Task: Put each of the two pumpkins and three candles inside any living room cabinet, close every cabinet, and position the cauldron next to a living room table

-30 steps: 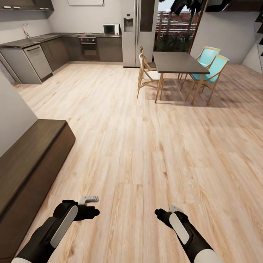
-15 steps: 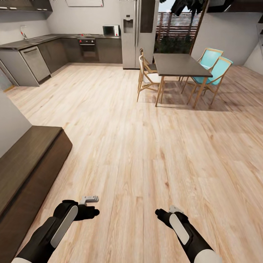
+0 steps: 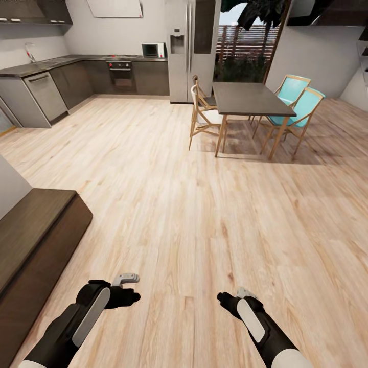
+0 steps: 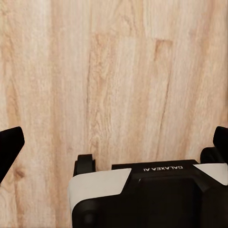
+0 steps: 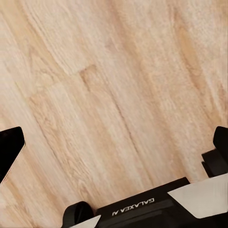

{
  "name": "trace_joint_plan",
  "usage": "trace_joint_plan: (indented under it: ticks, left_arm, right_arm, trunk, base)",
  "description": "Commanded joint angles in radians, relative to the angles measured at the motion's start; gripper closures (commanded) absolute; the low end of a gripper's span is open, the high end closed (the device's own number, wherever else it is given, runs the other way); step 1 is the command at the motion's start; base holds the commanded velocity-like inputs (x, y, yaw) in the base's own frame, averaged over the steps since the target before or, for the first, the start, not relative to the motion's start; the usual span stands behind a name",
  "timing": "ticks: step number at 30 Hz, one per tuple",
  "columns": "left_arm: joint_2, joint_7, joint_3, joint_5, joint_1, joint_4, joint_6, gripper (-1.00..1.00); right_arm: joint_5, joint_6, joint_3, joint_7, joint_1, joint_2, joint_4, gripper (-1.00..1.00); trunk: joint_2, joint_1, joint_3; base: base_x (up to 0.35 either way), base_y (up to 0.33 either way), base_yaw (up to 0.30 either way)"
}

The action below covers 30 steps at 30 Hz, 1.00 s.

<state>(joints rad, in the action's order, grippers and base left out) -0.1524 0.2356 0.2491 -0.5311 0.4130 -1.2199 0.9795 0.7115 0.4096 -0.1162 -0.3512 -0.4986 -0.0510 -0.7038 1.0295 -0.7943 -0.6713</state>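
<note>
The dark-brown low cabinet (image 3: 36, 225) runs along the left wall, its flat fronts shut as far as they show. Both arms hang low over the bare wood floor. My left gripper (image 3: 129, 290) is to the right of the cabinet's near end and well apart from it; in the left wrist view (image 4: 114, 142) its fingertips stand wide apart with only floor between them. My right gripper (image 3: 229, 297) is open the same way in the right wrist view (image 5: 114, 147). The pumpkins, candles and cauldron are out of view.
A dark-topped dining table (image 3: 250, 94) with two wooden chairs (image 3: 202, 110) and two teal chairs (image 3: 299, 102) stands at the far right. Grey kitchen counters (image 3: 46, 82), an oven and a fridge (image 3: 191, 48) line the back. Open wood floor (image 3: 194, 204) lies between.
The whole view has shifted, so the camera has moved: the cabinet now sits lower and further left in the picture. Both arms keep the same pose, grippers still open.
</note>
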Motion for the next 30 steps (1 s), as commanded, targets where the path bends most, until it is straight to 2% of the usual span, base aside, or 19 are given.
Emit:
trace_joint_plan:
  ticks: [1,13,30]
  left_arm:
    - [-0.001,0.011,0.002,-0.01,0.001,-0.001,0.002,-1.0]
    - [-0.001,0.009,0.003,-0.007,0.0,-0.001,0.002,-1.0]
    - [-0.001,0.005,0.002,-0.012,0.0,-0.003,0.004,-1.0]
  right_arm:
    - [0.009,0.001,-0.003,-0.009,0.0,0.001,-0.002,-1.0]
    - [0.009,-0.006,-0.003,-0.009,0.0,0.001,0.0,-1.0]
    - [0.009,-0.006,-0.003,-0.009,0.0,0.0,0.0,-1.0]
  trunk:
    - [0.001,-0.001,0.001]
    - [0.001,-0.001,0.02]
    - [0.001,-0.001,0.048]
  base:
    - [0.316,-0.039,0.0]
    - [0.298,-0.048,0.028]
    - [0.017,-0.008,0.071]
